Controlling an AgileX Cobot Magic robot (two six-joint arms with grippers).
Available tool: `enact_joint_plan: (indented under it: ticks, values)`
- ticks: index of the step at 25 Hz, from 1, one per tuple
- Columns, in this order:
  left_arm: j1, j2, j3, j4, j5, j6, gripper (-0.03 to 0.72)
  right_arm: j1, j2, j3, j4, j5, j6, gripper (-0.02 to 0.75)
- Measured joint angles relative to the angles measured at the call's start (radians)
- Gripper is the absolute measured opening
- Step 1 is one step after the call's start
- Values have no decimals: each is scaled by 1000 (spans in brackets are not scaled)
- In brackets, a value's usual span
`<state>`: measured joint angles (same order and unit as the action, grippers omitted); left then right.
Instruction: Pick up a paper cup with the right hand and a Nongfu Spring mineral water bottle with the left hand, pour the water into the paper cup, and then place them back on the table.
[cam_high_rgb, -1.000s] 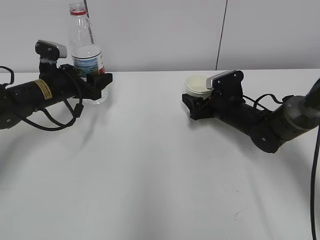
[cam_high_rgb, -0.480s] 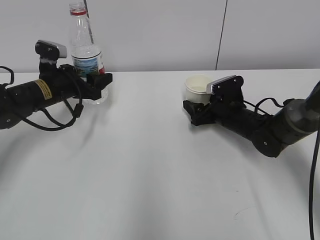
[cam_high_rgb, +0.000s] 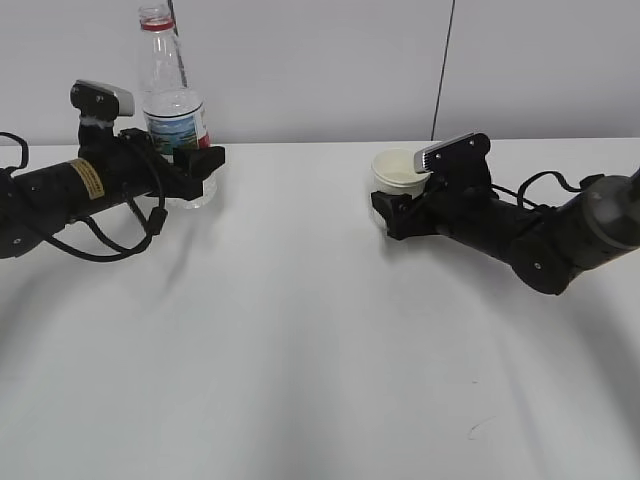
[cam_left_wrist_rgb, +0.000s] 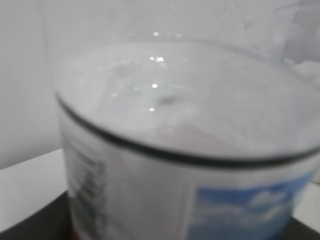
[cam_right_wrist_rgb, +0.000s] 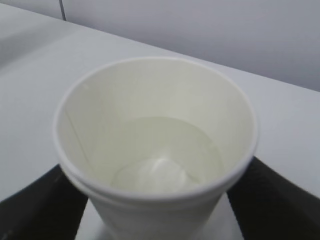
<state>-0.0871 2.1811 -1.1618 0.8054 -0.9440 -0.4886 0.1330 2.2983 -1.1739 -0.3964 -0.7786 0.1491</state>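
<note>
The Nongfu Spring mineral water bottle (cam_high_rgb: 175, 110) stands upright at the far left of the table (cam_high_rgb: 300, 330). My left gripper (cam_high_rgb: 200, 165) is shut on its lower body. In the left wrist view the bottle (cam_left_wrist_rgb: 175, 125) fills the frame, with water and the label's blue picture showing. The cream-white paper cup (cam_high_rgb: 395, 170) sits upright in my right gripper (cam_high_rgb: 388, 210), which is open around its lower part just above the table. In the right wrist view the cup (cam_right_wrist_rgb: 155, 125) stands between the black fingers (cam_right_wrist_rgb: 30, 210), and a shallow clear pool shows in its bottom.
A grey wall stands right behind the table, with a thin black cable (cam_high_rgb: 440, 70) hanging down it. A small dark scratch mark (cam_high_rgb: 478, 428) lies at the front right. Loose black cables (cam_high_rgb: 110, 240) hang under the left arm.
The right arm has shifted a little at the cup, which sits about as high as before. The left arm and bottle have not moved.
</note>
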Motion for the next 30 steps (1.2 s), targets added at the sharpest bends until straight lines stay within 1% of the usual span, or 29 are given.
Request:
enact_joint_plan:
  ticks: [4,11,15,21,25,30]
  values:
    - [0,0,0,0,1,0,411,0,-1,0,0,68,-1,621]
    - [0,0,0,0,3,0,411,0,-6,1,-6,109,9,621]
    - [0,0,0,0,3,0,411,0,-29,39,-6,119,12,620]
    - [0,0,0,0,3,0,411,0,-66,117,-6,56,12,620]
    - [0,0,0,0,3,0,411,0,-99,195,7,-14,-3,619]
    - [0,5,0,-1,3,0,411,-9,-188,333,62,-107,-28,616]
